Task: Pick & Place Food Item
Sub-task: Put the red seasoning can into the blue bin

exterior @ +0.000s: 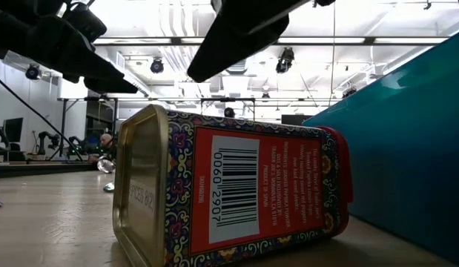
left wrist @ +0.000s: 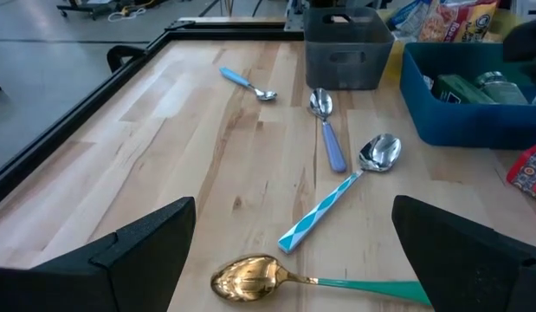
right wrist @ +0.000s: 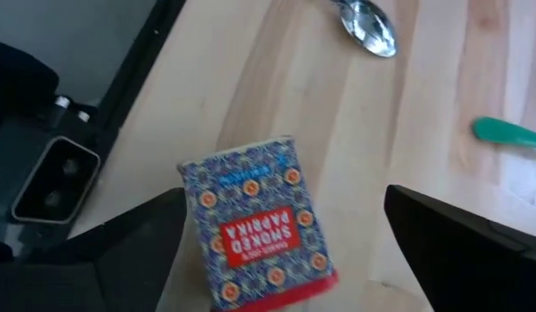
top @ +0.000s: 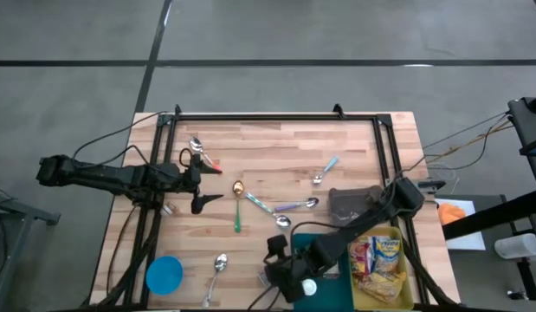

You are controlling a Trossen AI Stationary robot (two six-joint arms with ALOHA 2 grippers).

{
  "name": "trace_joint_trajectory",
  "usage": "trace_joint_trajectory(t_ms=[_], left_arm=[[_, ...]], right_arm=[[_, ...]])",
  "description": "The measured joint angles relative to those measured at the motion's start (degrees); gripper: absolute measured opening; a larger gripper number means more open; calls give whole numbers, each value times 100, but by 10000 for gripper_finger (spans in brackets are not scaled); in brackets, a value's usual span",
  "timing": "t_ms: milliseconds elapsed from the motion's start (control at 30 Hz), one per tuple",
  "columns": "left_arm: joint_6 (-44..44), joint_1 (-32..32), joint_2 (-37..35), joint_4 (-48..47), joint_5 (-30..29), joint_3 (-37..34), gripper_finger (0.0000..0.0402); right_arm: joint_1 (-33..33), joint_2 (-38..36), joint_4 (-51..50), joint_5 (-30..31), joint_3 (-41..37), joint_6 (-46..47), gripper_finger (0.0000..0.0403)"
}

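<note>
The left claw hangs spread over the desk near its left edge, beside a gold spoon. Near the front edge, the right claw is spread above the paprika tin, which lies on its side just beside the blue bin.

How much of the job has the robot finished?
The smoked paprika tin lies on its side on the wooden table, beside the teal bin. The right claw hangs open above the tin, gripping nothing. The left claw waits open beside the gold spoon. What is left, I cannot tell.
</note>
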Motion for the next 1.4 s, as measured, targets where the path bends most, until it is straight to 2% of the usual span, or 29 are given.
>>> trace_joint_trajectory(t_ms=[467, 900, 1133, 1400], left_arm=[[-2, 0, 0, -89, 0, 0, 393], [-4, 0, 0, -113, 0, 0, 393], [-7, 0, 0, -112, 0, 0, 392], [-22, 0, 0, -112, 0, 0, 392]], right_arm=[[41, 410, 163, -113, -2, -283, 400], [2, 414, 196, -180, -7, -165, 400], [-87, 414, 220, -418, -101, -45, 400], [-125, 414, 545, -468, -303, -16, 400]])
